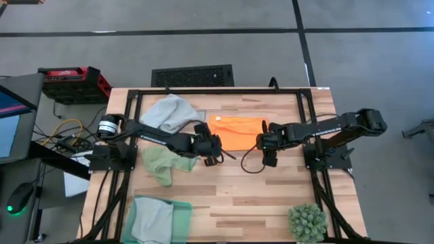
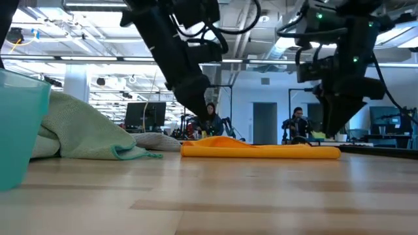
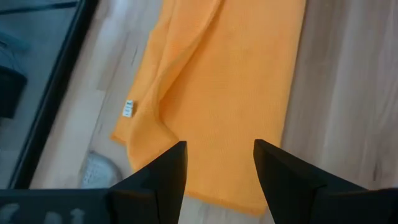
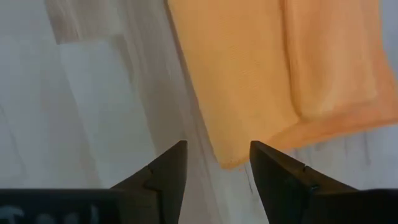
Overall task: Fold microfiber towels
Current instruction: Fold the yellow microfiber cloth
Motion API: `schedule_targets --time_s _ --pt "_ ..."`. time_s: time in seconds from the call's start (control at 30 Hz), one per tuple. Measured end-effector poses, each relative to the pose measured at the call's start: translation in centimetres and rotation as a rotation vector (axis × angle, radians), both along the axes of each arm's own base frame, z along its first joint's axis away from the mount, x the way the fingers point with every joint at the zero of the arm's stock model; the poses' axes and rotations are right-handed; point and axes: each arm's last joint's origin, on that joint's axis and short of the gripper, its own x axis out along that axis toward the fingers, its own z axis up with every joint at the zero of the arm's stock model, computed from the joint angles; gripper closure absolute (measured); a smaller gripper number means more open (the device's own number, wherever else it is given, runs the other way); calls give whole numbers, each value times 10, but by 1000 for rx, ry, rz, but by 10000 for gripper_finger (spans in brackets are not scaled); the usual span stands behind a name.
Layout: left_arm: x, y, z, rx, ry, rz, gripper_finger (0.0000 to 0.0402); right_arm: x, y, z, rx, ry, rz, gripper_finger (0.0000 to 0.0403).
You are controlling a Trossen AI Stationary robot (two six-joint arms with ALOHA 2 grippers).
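High view: bright orange microfiber towel [image 1: 237,132], soft and finely napped, folded into a flat rectangle with long axis running left to right across the table, lying centred toward the far half of the pale wooden plank table [image 1: 271,196]. Doubled layers visible in the wrist views, edges slightly wavy, one small white label on a hem. Flanked by both arms: left tool [image 1: 215,160] just off the near left corner of the orange cloth, right tool [image 1: 270,161] just off its near right corner, both above the wood and holding nothing. Left tool [image 3: 216,174] part open, dark wedge-shaped fingers apart with orange fabric showing between them; right tool [image 4: 217,174] likewise parted, framing a rounded corner of the cloth and bare wood.

Farther left, crumpled pale grey-blue microfiber towel [image 1: 171,112] in a loose mound near the far edge; rumpled light green microfiber towel [image 1: 161,164] nearer, under the left arm. At the near left corner, second pale grey-blue cloth [image 1: 152,218] draped in a translucent green rectangular tray [image 1: 183,215]. Spiky green plant [image 1: 307,222] at the near right corner.
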Motion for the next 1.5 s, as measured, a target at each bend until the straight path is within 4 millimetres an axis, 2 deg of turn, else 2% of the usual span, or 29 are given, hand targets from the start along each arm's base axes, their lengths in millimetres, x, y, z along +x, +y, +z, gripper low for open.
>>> schedule_targets --time_s 0.33,0.6,0.83,1.1,1.37,1.5 --pt "-14 -17 27 7 -47 -13 223 0 -2 -19 -1 13 -9 219" --pt "-23 -23 43 -11 -87 -19 223 9 -6 -47 -9 132 -8 220" --pt "-24 -28 43 -10 -77 -33 223 13 -7 -43 -21 144 -45 230" --pt "-28 -35 42 -13 -54 -46 223 11 -15 -43 -124 146 -130 283" --pt "-32 -41 40 -17 -23 -51 223 16 -19 -51 -118 180 -173 385" --pt "-35 -41 38 -26 -22 3 223 23 -19 -44 -130 172 -167 387"
